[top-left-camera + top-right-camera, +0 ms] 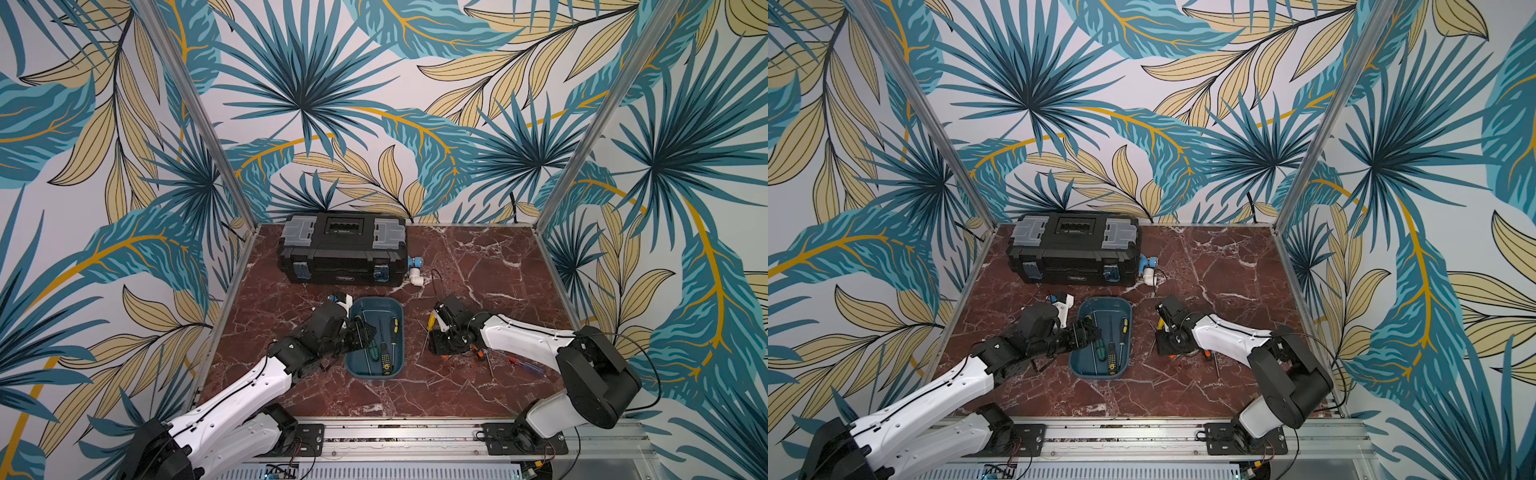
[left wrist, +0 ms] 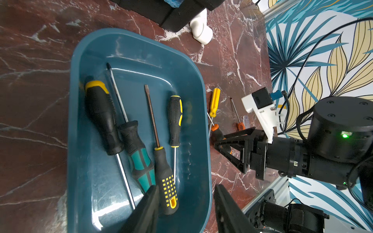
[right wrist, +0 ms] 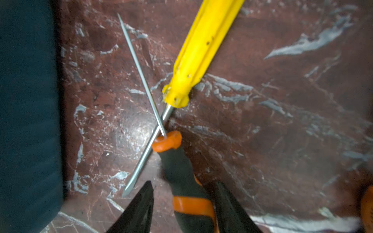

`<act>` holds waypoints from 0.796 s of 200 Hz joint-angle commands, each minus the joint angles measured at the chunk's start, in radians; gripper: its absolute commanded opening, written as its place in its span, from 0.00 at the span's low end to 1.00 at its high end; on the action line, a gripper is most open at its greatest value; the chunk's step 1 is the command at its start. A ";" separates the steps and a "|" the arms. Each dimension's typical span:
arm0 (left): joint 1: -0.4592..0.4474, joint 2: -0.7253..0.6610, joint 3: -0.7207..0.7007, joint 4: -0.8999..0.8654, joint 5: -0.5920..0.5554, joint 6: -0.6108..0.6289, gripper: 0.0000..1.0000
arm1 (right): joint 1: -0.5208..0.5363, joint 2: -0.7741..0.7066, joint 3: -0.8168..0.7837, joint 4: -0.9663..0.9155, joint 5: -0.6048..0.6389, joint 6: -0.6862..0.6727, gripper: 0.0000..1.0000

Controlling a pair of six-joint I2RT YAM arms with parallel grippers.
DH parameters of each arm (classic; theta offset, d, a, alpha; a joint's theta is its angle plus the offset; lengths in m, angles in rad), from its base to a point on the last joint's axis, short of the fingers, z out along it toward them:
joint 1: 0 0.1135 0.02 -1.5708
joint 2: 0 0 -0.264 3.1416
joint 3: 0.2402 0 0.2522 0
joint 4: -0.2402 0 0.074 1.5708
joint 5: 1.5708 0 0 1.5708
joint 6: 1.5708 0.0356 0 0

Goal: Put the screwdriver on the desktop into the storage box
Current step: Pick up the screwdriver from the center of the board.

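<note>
Left wrist view shows the storage box (image 2: pixel 139 50) with four screwdrivers already lying inside. They are a big black and yellow screwdriver (image 2: pixel 103 119), a green and black screwdriver (image 2: pixel 139 159), a dotted yellow screwdriver (image 2: pixel 165 181) and a small black and yellow screwdriver (image 2: pixel 175 121). The left tool (image 2: pixel 186 186) hangs over the box with its jaws spread. It holds nothing.

In both top views the box sits near the middle of the worktop (image 1: pixel 478 257). The left tool is at the box's 9 o'clock side. Four more screwdrivers lie on the worktop at its 3 o'clock side:
- a yellow screwdriver (image 3: pixel 201 46)
- an orange and black screwdriver (image 3: pixel 179 167)
- a small orange screwdriver (image 2: pixel 240 126)
- a blue-handled screwdriver (image 1: pixel 533 368)

The right tool (image 3: pixel 183 182) is low over the orange and black one, with a jaw on each side of its handle. One jaw looks like it touches the handle, and a gap shows beside the other jaw. I cannot tell if it is pinching yet. That screwdriver lies flat, and its thin shaft crosses the yellow one's shaft.

So I think the job is about half done, with four in and four to go.
</note>
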 commanded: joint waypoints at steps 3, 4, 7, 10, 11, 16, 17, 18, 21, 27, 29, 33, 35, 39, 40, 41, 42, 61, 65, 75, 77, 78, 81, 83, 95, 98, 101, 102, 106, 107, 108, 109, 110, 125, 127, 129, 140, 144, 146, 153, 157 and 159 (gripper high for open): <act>0.005 0.004 -0.012 0.015 0.003 0.005 0.48 | 0.010 -0.034 -0.036 -0.056 -0.007 0.011 0.56; 0.005 0.004 -0.013 0.015 0.002 0.006 0.48 | 0.009 -0.034 -0.037 -0.057 -0.007 0.011 0.56; 0.005 0.004 -0.013 0.013 0.002 0.005 0.48 | 0.010 -0.033 -0.039 -0.057 -0.008 0.009 0.56; 0.005 0.004 -0.014 0.014 0.001 0.005 0.48 | 0.010 -0.031 -0.040 -0.057 -0.008 0.009 0.56; 0.005 0.004 -0.014 0.014 0.001 0.006 0.48 | 0.010 -0.031 -0.041 -0.056 -0.008 0.009 0.56; 0.005 0.006 -0.014 0.016 -0.001 0.004 0.48 | 0.011 -0.026 -0.044 -0.053 -0.007 0.009 0.56; 0.005 0.006 -0.014 0.017 -0.001 0.004 0.48 | 0.011 -0.025 -0.044 -0.053 -0.007 0.009 0.56; 0.005 0.005 -0.014 0.017 -0.002 0.003 0.48 | 0.011 -0.024 -0.045 -0.053 -0.006 0.009 0.56; 0.005 0.006 -0.014 0.018 -0.001 0.003 0.48 | 0.012 -0.021 -0.047 -0.050 -0.006 0.007 0.56; 0.005 0.008 -0.012 0.019 -0.002 0.001 0.48 | 0.012 -0.013 -0.048 -0.045 -0.006 0.006 0.55; 0.005 0.007 -0.012 0.020 -0.002 0.000 0.48 | 0.012 -0.010 -0.048 -0.044 -0.007 0.008 0.54; 0.005 0.007 -0.012 0.022 0.001 0.001 0.48 | 0.012 -0.005 -0.049 -0.041 -0.007 0.008 0.54; 0.005 0.008 -0.012 0.023 0.003 0.000 0.48 | 0.011 -0.003 -0.049 -0.039 -0.009 0.010 0.53; 0.005 0.009 -0.011 0.023 0.004 -0.001 0.48 | 0.012 0.000 -0.050 -0.036 -0.011 0.009 0.53; 0.005 0.009 -0.011 0.023 0.004 -0.001 0.48 | 0.012 0.000 -0.050 -0.035 -0.012 0.009 0.53; 0.005 0.009 -0.012 0.023 0.005 -0.001 0.48 | 0.012 0.001 -0.050 -0.034 -0.012 0.009 0.53; 0.005 0.009 -0.010 0.023 0.006 -0.001 0.48 | 0.011 0.002 -0.051 -0.033 -0.012 0.009 0.53; 0.006 0.006 -0.004 0.010 0.005 0.003 0.47 | 0.016 0.004 -0.049 -0.025 -0.018 0.012 0.47; 0.005 0.005 -0.003 0.008 0.003 0.003 0.48 | 0.016 0.005 -0.048 -0.025 -0.018 0.012 0.46; 0.005 0.002 -0.003 0.005 0.002 0.005 0.47 | 0.017 0.001 -0.046 -0.026 -0.020 0.010 0.43; 0.005 0.001 -0.003 0.005 0.000 0.006 0.48 | 0.018 0.001 -0.045 -0.026 -0.020 0.011 0.42; 0.005 0.001 -0.003 0.005 0.001 0.005 0.48 | 0.018 0.001 -0.044 -0.026 -0.019 0.011 0.42; 0.006 0.000 -0.003 0.005 0.001 0.003 0.48 | 0.018 0.001 -0.044 -0.026 -0.019 0.009 0.41; 0.006 -0.001 -0.003 0.005 0.001 0.003 0.48 | 0.019 0.000 -0.043 -0.028 -0.019 0.009 0.40; 0.005 0.000 -0.002 0.007 0.002 0.002 0.47 | 0.021 -0.003 -0.040 -0.032 -0.021 0.004 0.34; 0.005 0.000 -0.001 0.007 0.001 0.001 0.48 | 0.022 -0.005 -0.039 -0.033 -0.021 0.005 0.33; 0.005 0.001 -0.001 0.010 0.002 0.001 0.48 | 0.022 -0.006 -0.040 -0.033 -0.022 0.004 0.32; 0.005 0.000 -0.001 0.010 0.001 0.001 0.48 | 0.022 -0.007 -0.041 -0.034 -0.023 0.004 0.31; 0.005 0.000 -0.001 0.011 0.002 0.000 0.48 | 0.023 -0.010 -0.039 -0.033 -0.024 0.002 0.30; 0.005 0.000 -0.001 0.011 0.001 0.000 0.48 | 0.024 -0.012 -0.039 -0.034 -0.025 0.002 0.29; 0.004 0.000 -0.001 0.011 0.001 0.000 0.47 | 0.023 -0.012 -0.040 -0.034 -0.026 0.002 0.29; 0.005 0.000 -0.001 0.012 0.002 0.000 0.48 | 0.023 -0.013 -0.041 -0.034 -0.026 0.002 0.29; 0.005 0.000 -0.001 0.012 0.002 -0.002 0.48 | 0.024 -0.015 -0.041 -0.034 -0.026 0.001 0.28; 0.005 -0.001 0.003 0.013 0.001 -0.002 0.47 | 0.031 -0.038 -0.043 -0.034 -0.038 -0.006 0.20; 0.005 -0.002 0.004 0.011 0.002 -0.002 0.47 | 0.032 -0.041 -0.043 -0.035 -0.038 -0.007 0.20; 0.005 -0.002 0.005 0.011 0.002 -0.002 0.47 | 0.032 -0.046 -0.043 -0.035 -0.041 -0.008 0.19; 0.005 -0.009 0.009 0.011 0.002 -0.004 0.47 | 0.037 -0.070 -0.042 -0.042 -0.043 -0.011 0.14; 0.006 -0.014 0.009 0.011 0.002 -0.005 0.47 | 0.038 -0.079 -0.043 -0.044 -0.043 -0.009 0.13; 0.005 -0.016 0.011 0.013 0.002 -0.005 0.47 | 0.037 -0.085 -0.043 -0.046 -0.043 -0.009 0.12; 0.005 -0.027 0.014 0.017 0.005 -0.006 0.47 | 0.039 -0.105 -0.044 -0.046 -0.044 -0.008 0.09; 0.006 -0.034 0.014 0.022 0.008 -0.004 0.47 | 0.039 -0.117 -0.045 -0.046 -0.045 -0.005 0.08; 0.005 -0.038 0.014 0.023 0.010 -0.005 0.47 | 0.041 -0.124 -0.046 -0.045 -0.046 -0.004 0.07</act>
